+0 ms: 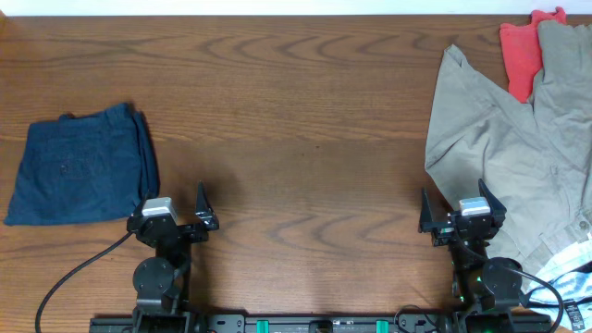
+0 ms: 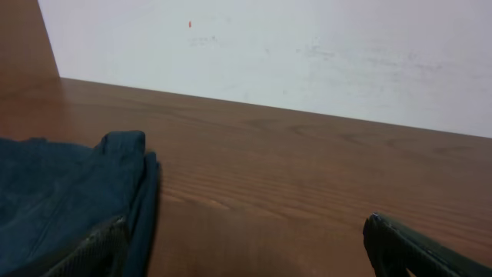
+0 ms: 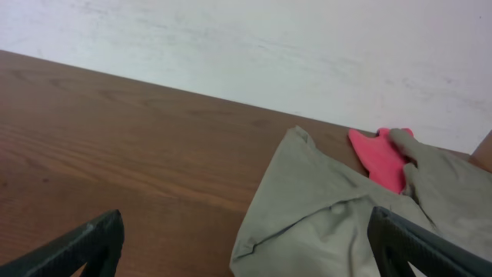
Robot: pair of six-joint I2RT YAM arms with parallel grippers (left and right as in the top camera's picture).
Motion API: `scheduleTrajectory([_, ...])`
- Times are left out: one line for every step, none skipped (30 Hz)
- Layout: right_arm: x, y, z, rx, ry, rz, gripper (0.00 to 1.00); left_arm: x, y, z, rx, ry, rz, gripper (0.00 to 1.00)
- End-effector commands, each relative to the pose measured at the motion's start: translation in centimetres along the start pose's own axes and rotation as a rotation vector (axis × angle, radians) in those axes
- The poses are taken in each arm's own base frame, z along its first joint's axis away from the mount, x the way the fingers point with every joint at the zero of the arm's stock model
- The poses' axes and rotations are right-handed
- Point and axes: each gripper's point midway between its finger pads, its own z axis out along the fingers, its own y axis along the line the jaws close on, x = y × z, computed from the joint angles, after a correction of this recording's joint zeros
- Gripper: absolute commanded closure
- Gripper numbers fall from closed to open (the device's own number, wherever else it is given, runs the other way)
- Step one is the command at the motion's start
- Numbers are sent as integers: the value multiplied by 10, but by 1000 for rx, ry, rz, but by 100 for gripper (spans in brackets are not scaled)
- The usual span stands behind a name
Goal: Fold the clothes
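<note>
The dark navy shorts lie folded flat at the left of the table; their right edge shows in the left wrist view. My left gripper is open and empty, at the table's front edge, just right of the shorts' near corner. My right gripper is open and empty near the front right, with its right finger over the khaki garment.
A large khaki-beige garment is spread over the right of the table, also in the right wrist view. A red-orange cloth lies at its far edge. A pale striped cloth is at the front right corner.
</note>
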Motion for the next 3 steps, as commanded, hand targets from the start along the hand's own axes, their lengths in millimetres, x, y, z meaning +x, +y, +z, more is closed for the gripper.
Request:
scheduleTrajectory([0,2,0,-5,-2,-12,1,16,6,1,-24,49,20,2])
scheduleTrajectory([0,2,0,-5,-2,-12,1,16,6,1,-24,50,20,2])
scheduleTrajectory([0,2,0,-5,-2,-12,1,16,6,1,-24,50,20,2])
